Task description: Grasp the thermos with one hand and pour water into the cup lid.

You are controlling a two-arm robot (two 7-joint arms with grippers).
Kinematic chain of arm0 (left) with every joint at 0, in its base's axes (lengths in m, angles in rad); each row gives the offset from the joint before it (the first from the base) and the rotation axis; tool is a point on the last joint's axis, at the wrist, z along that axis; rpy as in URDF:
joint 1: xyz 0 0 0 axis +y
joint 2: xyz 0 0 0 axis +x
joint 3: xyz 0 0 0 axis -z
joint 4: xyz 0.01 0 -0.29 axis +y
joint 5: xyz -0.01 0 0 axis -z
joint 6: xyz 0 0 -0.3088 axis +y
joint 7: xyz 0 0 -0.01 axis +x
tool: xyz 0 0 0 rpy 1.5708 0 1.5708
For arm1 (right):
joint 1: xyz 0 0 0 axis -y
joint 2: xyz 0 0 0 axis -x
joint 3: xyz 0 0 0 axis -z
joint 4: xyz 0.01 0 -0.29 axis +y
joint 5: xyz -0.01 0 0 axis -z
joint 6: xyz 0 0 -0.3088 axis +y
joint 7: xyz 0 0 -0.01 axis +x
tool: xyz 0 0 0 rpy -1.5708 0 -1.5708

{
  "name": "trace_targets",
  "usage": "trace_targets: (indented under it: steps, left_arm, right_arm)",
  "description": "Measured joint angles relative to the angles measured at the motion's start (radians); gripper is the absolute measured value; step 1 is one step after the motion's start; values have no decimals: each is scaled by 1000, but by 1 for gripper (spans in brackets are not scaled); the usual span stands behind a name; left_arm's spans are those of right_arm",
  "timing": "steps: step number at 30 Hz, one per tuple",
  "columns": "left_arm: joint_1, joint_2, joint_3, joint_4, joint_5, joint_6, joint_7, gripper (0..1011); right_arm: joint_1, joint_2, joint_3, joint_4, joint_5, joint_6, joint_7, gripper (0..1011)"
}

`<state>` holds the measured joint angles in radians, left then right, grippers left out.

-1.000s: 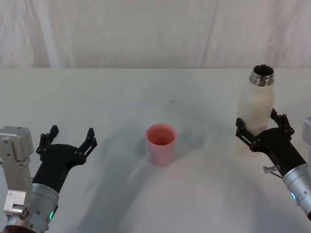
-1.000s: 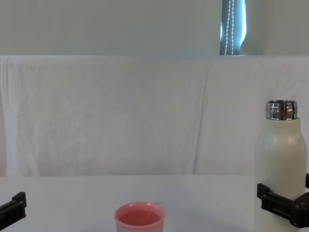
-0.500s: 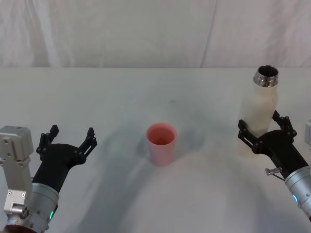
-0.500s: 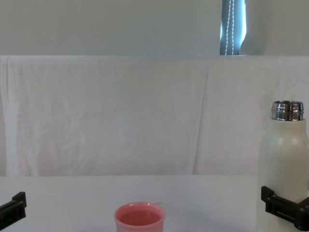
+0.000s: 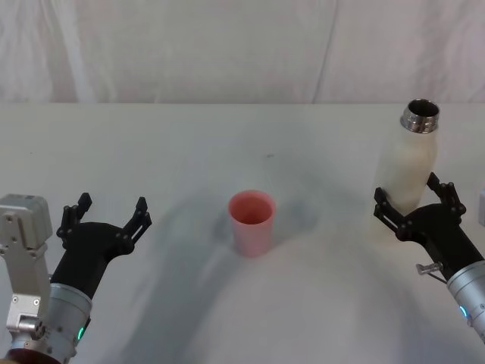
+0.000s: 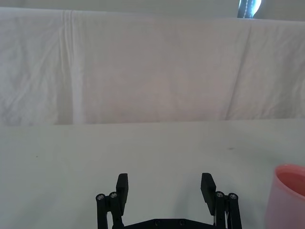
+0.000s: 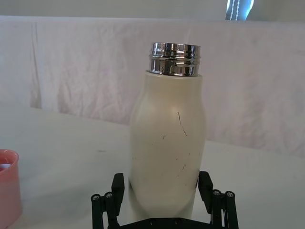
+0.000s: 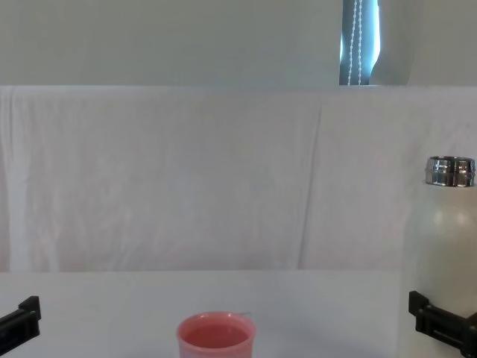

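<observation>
Head view: my right fingers straddle the upright thermos near the bench's right edge, open around its lower body to the right of the mid-bench cup lid, while my left fingers idle open.

No readable text, label or number anywhere.

One thermos, one cup lid, two grippers.
</observation>
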<state>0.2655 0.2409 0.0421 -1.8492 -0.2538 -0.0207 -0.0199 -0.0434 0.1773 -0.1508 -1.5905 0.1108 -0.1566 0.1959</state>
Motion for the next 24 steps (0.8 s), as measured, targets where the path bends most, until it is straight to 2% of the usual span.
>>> trace_targets:
  steps: [18,24]
  left_arm:
    - [0,0,0,0,0,0,0,1001]
    - [0,0,0,0,0,0,0,1001]
  right_arm:
    - [-25,2,8,-16,-3,-1,-3,1000]
    - [-52,5,14,-37,-5,-1,-8,1000]
